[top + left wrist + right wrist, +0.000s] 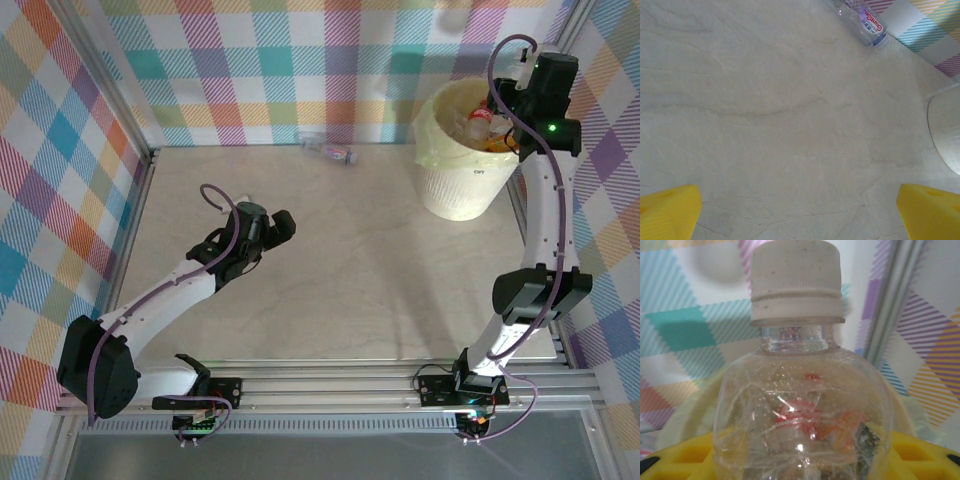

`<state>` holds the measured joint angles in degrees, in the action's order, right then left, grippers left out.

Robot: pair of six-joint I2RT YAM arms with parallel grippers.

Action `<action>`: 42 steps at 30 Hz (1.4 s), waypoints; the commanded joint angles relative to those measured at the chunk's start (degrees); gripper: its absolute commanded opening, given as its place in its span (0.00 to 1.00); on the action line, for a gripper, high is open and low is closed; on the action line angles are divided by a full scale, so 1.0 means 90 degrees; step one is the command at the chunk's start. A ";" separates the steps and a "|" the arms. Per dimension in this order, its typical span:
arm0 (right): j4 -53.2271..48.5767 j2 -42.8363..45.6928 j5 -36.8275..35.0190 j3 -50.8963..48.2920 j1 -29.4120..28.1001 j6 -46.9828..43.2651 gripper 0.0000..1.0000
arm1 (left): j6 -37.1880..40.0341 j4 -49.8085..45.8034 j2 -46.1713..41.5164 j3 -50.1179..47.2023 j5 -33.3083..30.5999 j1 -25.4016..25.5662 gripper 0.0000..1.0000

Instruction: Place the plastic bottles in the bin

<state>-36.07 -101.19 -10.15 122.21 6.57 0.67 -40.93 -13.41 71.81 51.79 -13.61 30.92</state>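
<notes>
Pinching a white-capped clear bottle (800, 405), right end effector (499, 108) held above the bin (455, 195), left end effector (281, 228) spread over the table (360, 270), labelled bottle (330, 151) seen well ahead.

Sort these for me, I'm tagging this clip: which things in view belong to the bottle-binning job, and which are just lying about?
Job:
- white-capped bottle, gripped above the bin
- bottles inside the bin
- labelled bottle, lying loose, not yet binned

Just there:
- table
- checked walls
- metal frame

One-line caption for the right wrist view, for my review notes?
Right claw grips a clear, white-capped bottle over the cream bin.
</notes>
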 commanded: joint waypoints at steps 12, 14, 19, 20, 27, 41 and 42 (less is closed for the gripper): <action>-0.0391 -0.0854 -0.1558 0.1121 0.0012 0.0544 0.60 | -0.0138 0.0089 -0.0502 -0.0339 -0.0204 -0.0068 1.00; -0.0272 -0.0807 -0.1770 0.0961 -0.0071 0.0392 0.63 | -0.0111 0.0062 -0.0537 -0.0364 -0.0232 -0.0067 1.00; -0.0106 -0.0837 -0.1919 0.0513 -0.0068 0.0529 0.76 | -0.0089 0.0073 -0.0533 -0.0418 -0.0237 -0.0076 1.00; -0.0170 -0.0906 -0.1889 0.0523 -0.0075 0.0541 0.84 | -0.0086 0.0074 -0.0536 -0.0423 -0.0231 -0.0070 1.00; -0.0420 -0.1026 -0.1540 0.0581 -0.0075 0.0614 0.93 | -0.0068 0.0034 -0.0595 -0.0463 -0.0304 -0.0075 1.00; -0.0165 -0.0448 0.0238 0.0600 -0.1367 0.0216 1.00 | -0.0254 -0.0153 -0.0441 -0.0230 -0.0466 -0.0081 1.00; -0.0105 -0.0465 0.0375 0.0588 -0.1492 0.0209 1.00 | -0.0266 -0.0168 -0.0416 -0.0200 -0.0451 -0.0085 1.00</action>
<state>-39.92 -107.28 -11.55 127.44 -4.54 4.25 -42.61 -13.52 67.68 48.18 -16.62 30.92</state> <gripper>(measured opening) 0.997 0.997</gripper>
